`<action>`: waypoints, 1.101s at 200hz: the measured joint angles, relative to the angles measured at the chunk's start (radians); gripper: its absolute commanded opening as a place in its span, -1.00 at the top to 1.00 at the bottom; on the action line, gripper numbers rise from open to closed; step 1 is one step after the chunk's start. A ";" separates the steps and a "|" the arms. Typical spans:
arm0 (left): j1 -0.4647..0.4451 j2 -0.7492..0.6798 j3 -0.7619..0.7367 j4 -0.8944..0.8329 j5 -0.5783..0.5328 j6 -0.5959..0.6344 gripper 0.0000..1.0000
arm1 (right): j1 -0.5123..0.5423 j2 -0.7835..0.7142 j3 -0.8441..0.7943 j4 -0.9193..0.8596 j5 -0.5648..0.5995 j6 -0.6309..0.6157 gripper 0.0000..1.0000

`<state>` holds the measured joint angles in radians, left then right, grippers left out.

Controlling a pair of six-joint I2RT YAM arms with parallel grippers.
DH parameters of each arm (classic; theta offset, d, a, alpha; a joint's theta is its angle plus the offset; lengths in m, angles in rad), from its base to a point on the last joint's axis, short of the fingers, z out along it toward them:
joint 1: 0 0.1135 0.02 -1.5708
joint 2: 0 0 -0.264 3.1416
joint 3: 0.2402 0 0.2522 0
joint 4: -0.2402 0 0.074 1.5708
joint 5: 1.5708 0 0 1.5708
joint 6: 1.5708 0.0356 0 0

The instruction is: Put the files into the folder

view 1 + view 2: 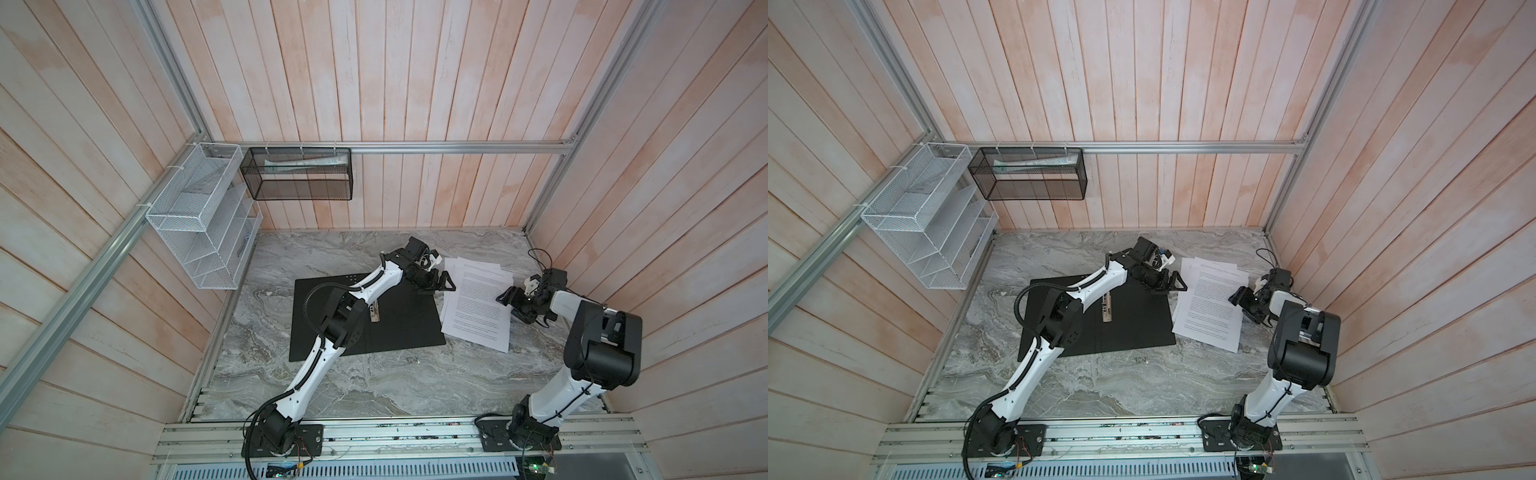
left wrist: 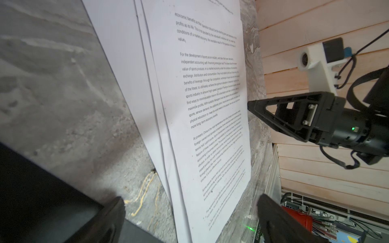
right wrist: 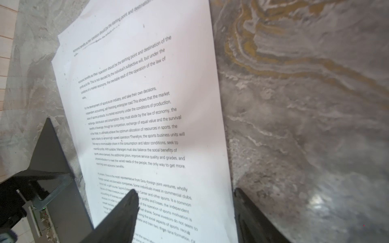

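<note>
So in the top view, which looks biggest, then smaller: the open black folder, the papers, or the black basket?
Folder: largest.
Papers and black basket: look about equal; the basket hangs higher, nearer the camera, so unranked.

We find a grey marbled worktop (image 1: 374,382) with two things lying directly on it. The folder (image 1: 407,324) lies open and flat, black inside up, left of centre. The files (image 1: 473,307), a loosely fanned stack of printed sheets, lie flat just beside its right edge. They touch it.
</note>
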<state>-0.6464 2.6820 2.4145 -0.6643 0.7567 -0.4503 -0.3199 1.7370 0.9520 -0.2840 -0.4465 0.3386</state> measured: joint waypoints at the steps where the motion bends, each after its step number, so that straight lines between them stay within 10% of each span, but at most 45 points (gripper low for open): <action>1: 0.000 0.000 0.000 0.000 0.000 -0.001 -1.00 | 0.000 0.000 0.000 0.000 -0.001 0.000 -0.45; 220: 0.002 0.047 0.039 0.061 0.080 -0.063 -1.00 | 0.029 0.019 0.064 -0.154 0.066 -0.010 -0.47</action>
<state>-0.6441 2.7293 2.4531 -0.6037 0.8371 -0.5133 -0.2909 1.7561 1.0161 -0.4385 -0.3809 0.3286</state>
